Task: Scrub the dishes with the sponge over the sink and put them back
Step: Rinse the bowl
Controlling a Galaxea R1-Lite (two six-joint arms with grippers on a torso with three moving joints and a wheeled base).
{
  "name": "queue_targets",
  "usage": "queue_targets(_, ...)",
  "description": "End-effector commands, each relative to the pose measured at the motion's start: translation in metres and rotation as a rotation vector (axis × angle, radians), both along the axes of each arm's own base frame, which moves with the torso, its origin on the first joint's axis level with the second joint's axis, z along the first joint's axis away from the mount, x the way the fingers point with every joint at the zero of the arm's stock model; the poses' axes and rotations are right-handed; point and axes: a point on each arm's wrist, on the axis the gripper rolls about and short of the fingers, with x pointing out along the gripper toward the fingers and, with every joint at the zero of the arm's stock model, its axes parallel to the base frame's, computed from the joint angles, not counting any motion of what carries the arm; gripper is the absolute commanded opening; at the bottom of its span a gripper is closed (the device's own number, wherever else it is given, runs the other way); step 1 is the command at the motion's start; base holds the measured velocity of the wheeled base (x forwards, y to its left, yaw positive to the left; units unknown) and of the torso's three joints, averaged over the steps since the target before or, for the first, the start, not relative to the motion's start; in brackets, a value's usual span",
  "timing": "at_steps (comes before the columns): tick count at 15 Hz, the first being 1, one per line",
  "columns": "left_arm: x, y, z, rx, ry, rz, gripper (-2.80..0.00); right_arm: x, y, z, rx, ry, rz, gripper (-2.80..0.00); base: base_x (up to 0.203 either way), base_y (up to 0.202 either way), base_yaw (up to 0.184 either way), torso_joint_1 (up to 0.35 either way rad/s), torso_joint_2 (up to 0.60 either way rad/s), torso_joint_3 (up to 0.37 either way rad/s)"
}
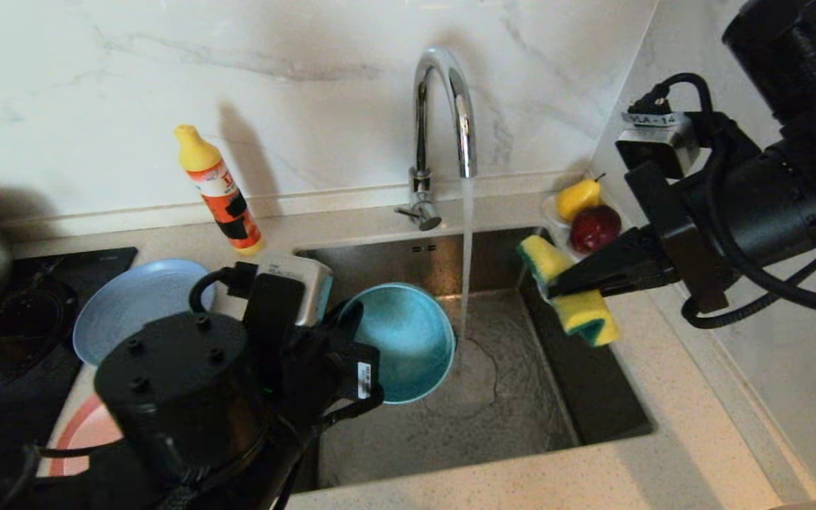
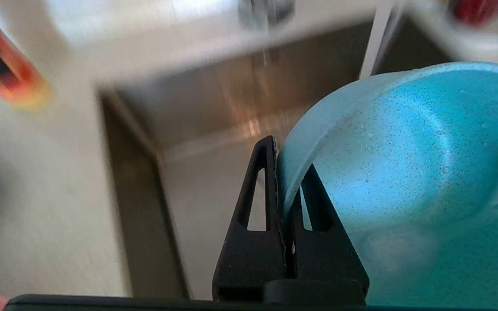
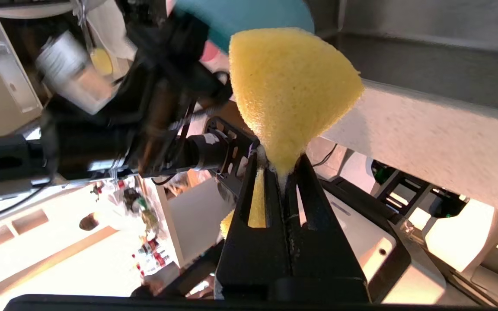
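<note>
One teal bowl [image 1: 402, 340], two plates [image 1: 125, 301]

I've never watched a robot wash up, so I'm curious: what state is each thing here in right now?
Tap: running into the sink.
Teal bowl: tilted over the sink, rim pinched by the left gripper.
Sponge: squeezed in the right gripper, above the sink's right edge.
Blue plate: on the counter.
Pink plate: on the counter.

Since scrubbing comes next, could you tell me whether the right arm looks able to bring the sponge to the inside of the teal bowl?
Probably yes. The left gripper holds the teal bowl by its rim over the sink, inside facing up. The right gripper pinches the sponge nearby; only the water stream lies between.
</note>
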Motion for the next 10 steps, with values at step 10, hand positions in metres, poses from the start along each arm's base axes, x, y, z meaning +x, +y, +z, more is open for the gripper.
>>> queue_targets(10,0.094,-0.037,-0.012,-0.152,0.598,0.072,-2.80,-0.061,-0.042,0.006,0.022,-0.035,-0.023,-2.80,0.000,0.000,0.000,0.000,0.00,0.000)
